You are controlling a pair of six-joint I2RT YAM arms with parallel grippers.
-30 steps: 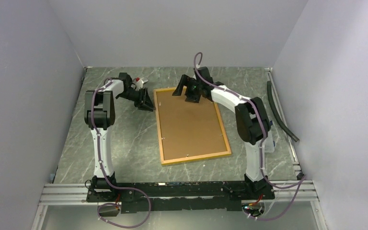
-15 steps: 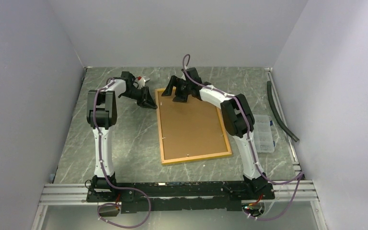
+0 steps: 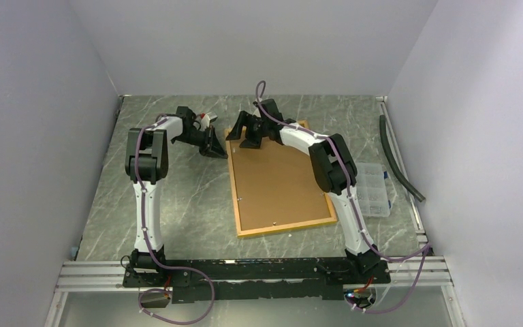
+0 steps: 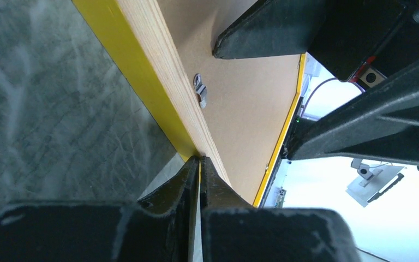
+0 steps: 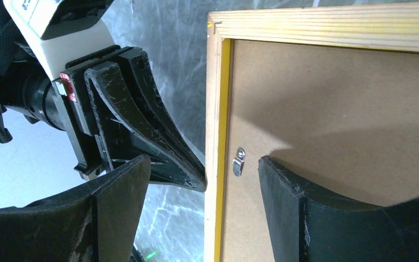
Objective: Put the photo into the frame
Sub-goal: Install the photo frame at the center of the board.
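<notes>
Clear compartment box on right side of green marbled tabletop. Black hose lies along right wall, just beyond it.

Two arms, and one of nearly everything else on the table
From where I stand I count two white-and-black robot arms, left and right, each with one black two-finger gripper, so two grippers, left and right; one large rectangular yellow-edged wooden frame; one plain brown backing board in it; one small silver metal clip seen up close; one clear plastic compartment box; one curved black hose
</notes>
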